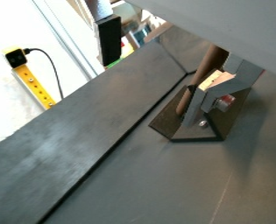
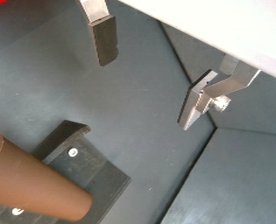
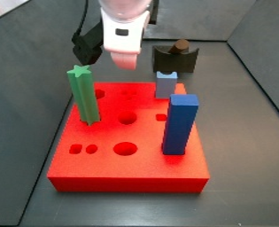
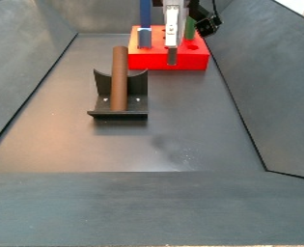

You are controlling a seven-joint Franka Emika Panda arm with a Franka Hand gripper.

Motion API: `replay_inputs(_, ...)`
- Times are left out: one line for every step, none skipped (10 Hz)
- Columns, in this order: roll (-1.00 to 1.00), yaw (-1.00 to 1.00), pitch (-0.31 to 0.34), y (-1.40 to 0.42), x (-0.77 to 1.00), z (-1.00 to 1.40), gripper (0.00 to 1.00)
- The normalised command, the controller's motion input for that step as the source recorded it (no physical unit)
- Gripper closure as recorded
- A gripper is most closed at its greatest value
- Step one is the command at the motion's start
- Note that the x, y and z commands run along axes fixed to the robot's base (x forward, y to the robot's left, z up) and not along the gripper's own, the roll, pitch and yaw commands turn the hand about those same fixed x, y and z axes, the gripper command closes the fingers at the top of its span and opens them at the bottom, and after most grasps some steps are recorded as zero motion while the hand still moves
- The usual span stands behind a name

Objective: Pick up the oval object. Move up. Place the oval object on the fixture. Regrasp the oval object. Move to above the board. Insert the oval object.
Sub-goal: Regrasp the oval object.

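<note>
The two-finger gripper (image 2: pixel 152 66) with flat silver plates and dark pads hangs in the air with its jaws spread apart and nothing between them; in a wrist view one finger (image 2: pixel 102 35) and its partner (image 2: pixel 204 98) stand well apart over the bare dark grey floor (image 2: pixel 164 149). The slim brown round-sided peg, the oval object (image 4: pixel 116 73), is free of the gripper and rests in the notch of the dark L-shaped fixture (image 4: pixel 120 106), leaning upright against its back wall. In the second wrist view the peg and fixture lie below and to one side of the open fingers, the peg's brown end (image 2: pixel 29 188) on the fixture's base plate (image 2: pixel 93 166). In a side view the white gripper body (image 3: pixel 120 31) hovers above the far edge of the large flat red board (image 3: pixel 129 142), which carries a green star-topped peg (image 3: pixel 85 93), a blue square peg (image 3: pixel 181 124) and a small grey-blue peg (image 3: pixel 166 84); the fixture with the oval object (image 3: pixel 177 46) sits just beyond it.
</note>
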Motion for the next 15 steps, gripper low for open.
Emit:
replay_inputs(0.13, 0.46, 0.307, -0.04, 0.07, -0.02, 0.0)
replay_inputs(0.11, 0.47, 0.194, -0.04, 0.06, -0.01, 0.0)
replay_inputs(0.09, 0.44, 0.094, -0.04, 0.06, 0.0, 0.0)
replay_inputs(0.08, 0.39, 0.013, -0.04, 0.05, 0.0, 0.0)
replay_inputs(0.07, 0.33, -0.072, -0.04, 0.04, -0.01, 0.0)
replay_inputs(0.08, 0.27, -0.103, -0.04, 0.04, -0.02, 0.0)
replay_inputs(0.08, 0.23, -0.11, -0.04, 0.04, -0.01, 0.0)
replay_inputs(0.03, 0.14, -0.155, -0.02, 1.0, -0.01, 0.0)
replay_inputs(0.03, 0.1, -0.151, -0.02, 1.0, -0.01, 0.0)
replay_inputs(0.05, 0.04, -0.129, -0.01, 1.0, -0.03, 0.0)
replay_inputs(0.07, -0.01, -0.113, -0.01, 1.0, -0.03, 0.0)
replay_inputs(0.07, -0.03, -0.088, -0.01, 1.0, -0.04, 0.0)
replay_inputs(0.08, -0.06, -0.061, -0.01, 1.0, -0.04, 0.0)
replay_inputs(0.07, -0.07, -0.026, -0.01, 1.0, -0.05, 0.0)
replay_inputs(0.07, -0.08, 0.008, -0.01, 1.0, -0.05, 0.0)
